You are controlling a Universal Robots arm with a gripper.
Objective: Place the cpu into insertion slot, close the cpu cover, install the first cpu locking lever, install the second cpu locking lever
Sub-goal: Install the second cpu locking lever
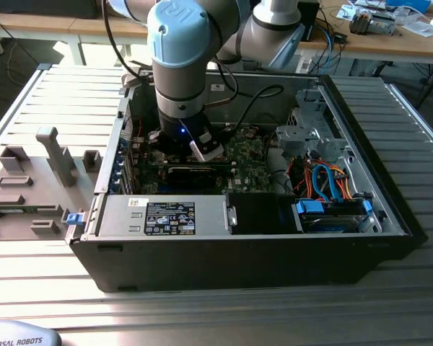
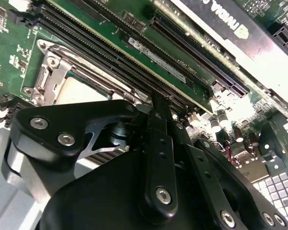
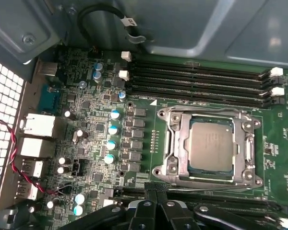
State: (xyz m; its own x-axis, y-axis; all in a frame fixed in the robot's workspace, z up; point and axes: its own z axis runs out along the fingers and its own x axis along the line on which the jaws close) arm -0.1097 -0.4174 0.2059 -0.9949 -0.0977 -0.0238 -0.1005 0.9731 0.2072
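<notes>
1. End effector (image 3: 158, 213) hangs low inside the open computer case (image 1: 390, 216), just above the motherboard (image 3: 96, 143). In the first wrist view its black links crowd together beside the socket; its fingertips are hidden, so I cannot tell whether it is spread, pressed together or pinching anything.
2. On the first wrist view's clock face, the cpu (image 3: 211, 146) sits at about four o'clock from the centre, already lying flat in the insertion slot (image 3: 165, 143).
3. The cpu cover (image 3: 182, 143) appears to be folded down around the chip, its square opening framing the dull metal top. Whether either locking lever is latched I cannot make out.
4. Memory slots (image 3: 201, 81) run at twelve o'clock from the socket, very near it. In the second wrist view a corner of the socket frame (image 2: 48, 72) peeks out past the black linkage.
5. Handling, as a judgement: the chip is light, stiff and smooth, and fragile underneath. It should be held by opposite edges only and kept level.
6. The cover looks like thin springy sheet metal. It is best pushed on its free edge, away from the hinge, with gentle, even force.
7. In the exterior view the arm (image 1: 180, 50) reaches down into the case, which rests on a slatted bench (image 1: 50, 94).
</notes>
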